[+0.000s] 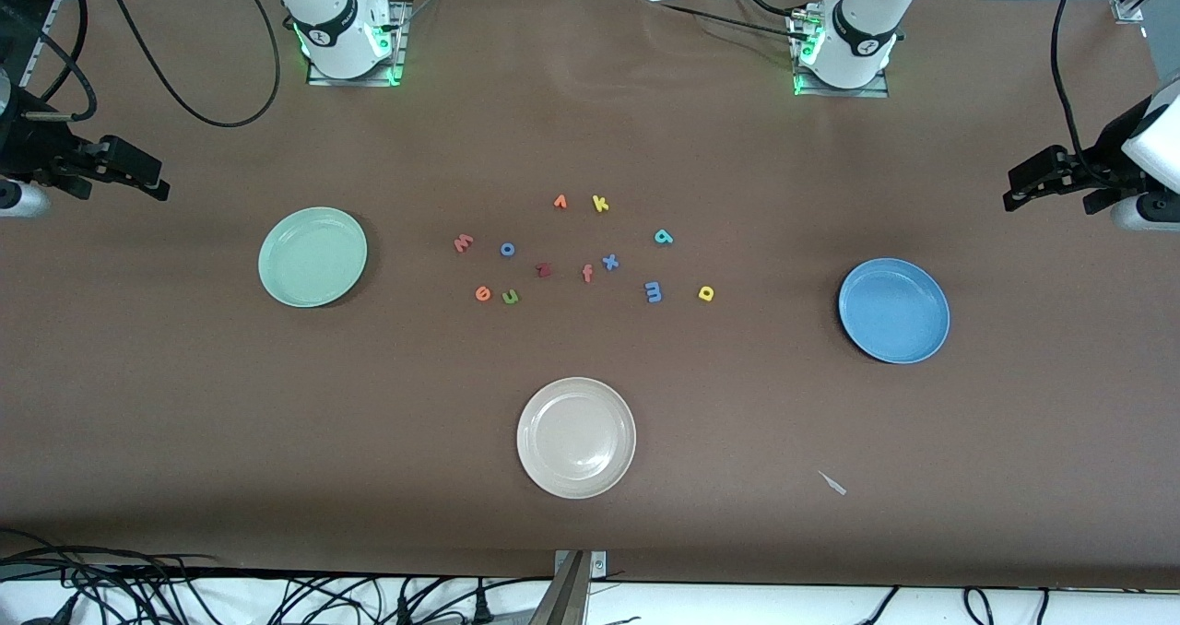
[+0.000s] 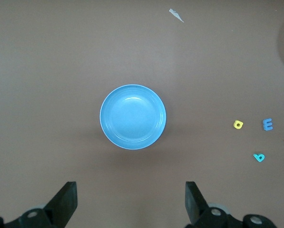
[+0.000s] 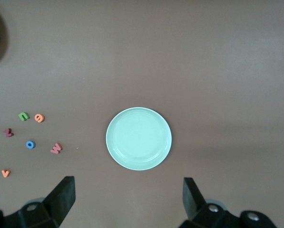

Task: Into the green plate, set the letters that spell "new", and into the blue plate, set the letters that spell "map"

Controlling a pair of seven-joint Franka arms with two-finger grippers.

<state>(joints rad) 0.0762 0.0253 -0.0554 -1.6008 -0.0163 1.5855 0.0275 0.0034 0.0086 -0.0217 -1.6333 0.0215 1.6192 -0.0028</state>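
The green plate (image 1: 312, 256) (image 3: 138, 138) lies empty toward the right arm's end, the blue plate (image 1: 893, 310) (image 2: 132, 117) empty toward the left arm's end. Between them on the table lie the green n (image 1: 510, 297) (image 3: 23, 116), orange e (image 1: 483, 293) (image 3: 39, 118), salmon w (image 1: 463, 243) (image 3: 56, 148), blue m (image 1: 654, 291) (image 2: 268, 124), yellow a (image 1: 706, 293) (image 2: 238, 124) and teal p (image 1: 663, 236) (image 2: 259, 157). My right gripper (image 1: 138, 178) (image 3: 127, 202) hangs open high over its table end. My left gripper (image 1: 1023, 187) (image 2: 131, 204) hangs open over the other end. Both hold nothing.
A beige plate (image 1: 576, 437) sits nearest the front camera. Among the letters lie a blue o (image 1: 507, 249), dark red letter (image 1: 544, 270), orange-red f (image 1: 587, 274), blue x (image 1: 609, 262), yellow k (image 1: 600, 204) and an orange letter (image 1: 560, 202). A white scrap (image 1: 832, 483) lies near the front edge.
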